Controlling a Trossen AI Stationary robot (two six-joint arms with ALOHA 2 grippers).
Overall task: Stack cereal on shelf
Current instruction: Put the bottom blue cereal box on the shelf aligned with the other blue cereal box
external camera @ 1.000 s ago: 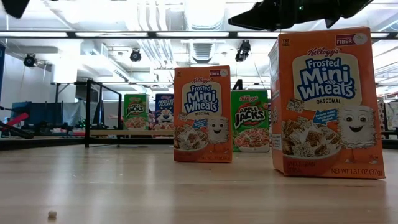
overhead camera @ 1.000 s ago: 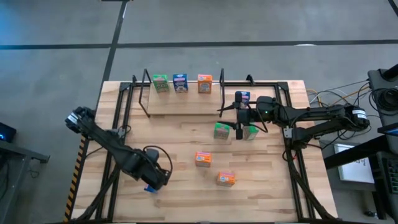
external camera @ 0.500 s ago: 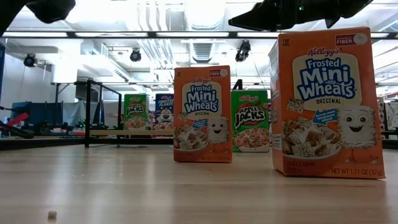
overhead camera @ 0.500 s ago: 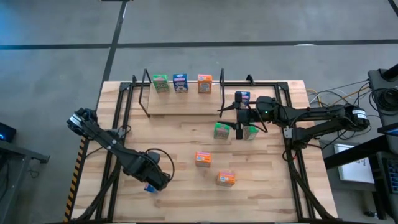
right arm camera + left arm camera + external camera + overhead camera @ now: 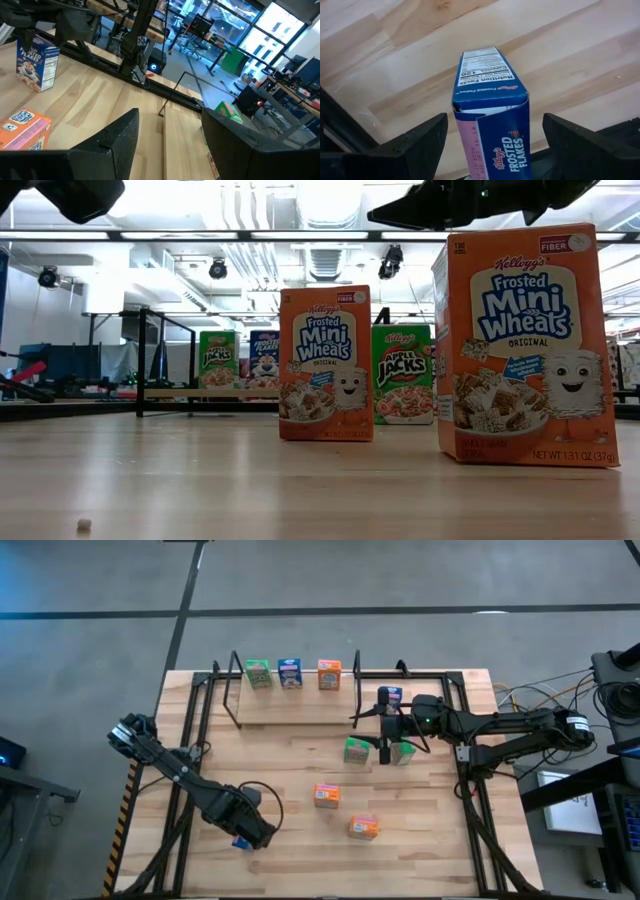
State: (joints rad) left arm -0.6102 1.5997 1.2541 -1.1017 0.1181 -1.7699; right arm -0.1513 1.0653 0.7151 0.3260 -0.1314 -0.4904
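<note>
Grey floor (image 5: 400, 580) outside; ceiling lights (image 5: 330, 200) glare beyond the table.

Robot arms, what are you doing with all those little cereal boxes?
They are stocking a shelf, which has three boxes on it. The left gripper is open around a blue Frosted Flakes box near the table's front, not yet gripping it. The right gripper waits, part open, high above the table.

Blue Frosted Flakes box (image 5: 492, 135): lower part cut off in left wrist view; mostly hidden beneath the left gripper (image 5: 248, 830) in high view. 1 green box (image 5: 403, 753) far from it: partly covered by the right gripper (image 5: 385, 730).
</note>
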